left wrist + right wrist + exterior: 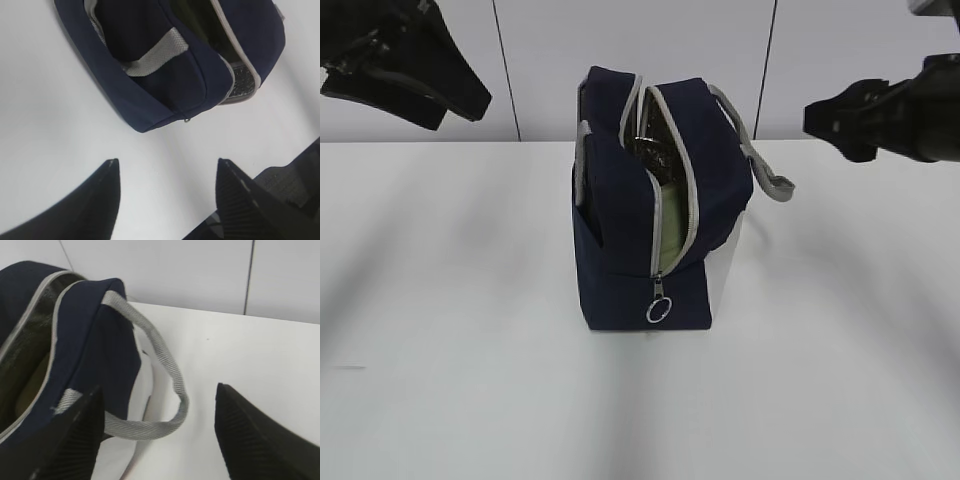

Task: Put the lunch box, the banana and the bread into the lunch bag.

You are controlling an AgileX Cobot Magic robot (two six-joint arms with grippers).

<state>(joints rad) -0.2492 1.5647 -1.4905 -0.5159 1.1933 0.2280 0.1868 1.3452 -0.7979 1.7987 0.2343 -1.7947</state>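
Note:
The navy lunch bag stands upright in the middle of the white table, its grey zipper open down the front and the ring pull hanging low. A pale green surface, the bag's lining, shows through the zipper gap. The banana and the bread are hidden or out of view. My left gripper hangs open and empty in the air up left of the bag; its wrist view shows the bag beyond its gripper. My right gripper is open and empty up right, with its gripper over the bag's grey handle.
A loose grey webbing handle droops off the bag's right side. The bag's green lining shows at the open mouth. A white panelled wall stands behind the table.

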